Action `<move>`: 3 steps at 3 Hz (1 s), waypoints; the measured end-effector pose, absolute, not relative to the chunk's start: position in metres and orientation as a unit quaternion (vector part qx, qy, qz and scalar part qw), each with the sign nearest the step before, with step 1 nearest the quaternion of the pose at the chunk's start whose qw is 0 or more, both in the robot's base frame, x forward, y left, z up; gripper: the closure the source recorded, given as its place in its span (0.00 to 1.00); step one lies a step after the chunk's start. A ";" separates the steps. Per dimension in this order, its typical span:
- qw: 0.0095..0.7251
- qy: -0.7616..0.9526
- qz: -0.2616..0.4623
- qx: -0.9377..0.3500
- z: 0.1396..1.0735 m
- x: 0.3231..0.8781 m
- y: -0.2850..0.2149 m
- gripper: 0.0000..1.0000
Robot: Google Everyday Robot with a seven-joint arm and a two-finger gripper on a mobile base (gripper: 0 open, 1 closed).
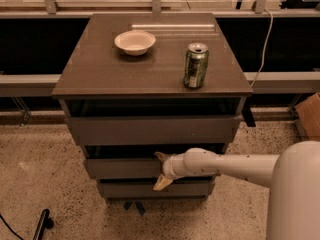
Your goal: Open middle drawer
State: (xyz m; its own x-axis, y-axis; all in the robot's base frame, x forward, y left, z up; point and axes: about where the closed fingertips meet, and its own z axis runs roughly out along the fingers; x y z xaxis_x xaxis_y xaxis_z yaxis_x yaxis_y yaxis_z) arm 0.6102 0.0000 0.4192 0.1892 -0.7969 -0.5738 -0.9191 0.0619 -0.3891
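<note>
- Middle drawer [120, 168]: dark grey-brown flat front, second of three in the cabinet [150, 74], between the top drawer [150, 130] and the bottom drawer [135, 189]; a dark gap shows above its front.
- Gripper [160, 170]: against the middle drawer's front, right of centre, on a white arm [235, 166] reaching in from the right.
- Fingers [161, 183]: spread apart vertically, one at the front's upper edge, one at its lower edge.
- Cabinet top: white bowl [135, 42] at rear left, green can [195, 65] upright at right, well apart.

A white bowl [135, 42] and a green can [195, 65] stand apart on the cabinet top [100, 74].
</note>
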 end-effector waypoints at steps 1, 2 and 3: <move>0.362 0.631 0.083 -0.681 0.420 0.609 0.002 0.00; 0.363 0.628 0.078 -0.684 0.437 0.605 0.007 0.00; 0.348 0.627 0.074 -0.693 0.454 0.597 0.009 0.19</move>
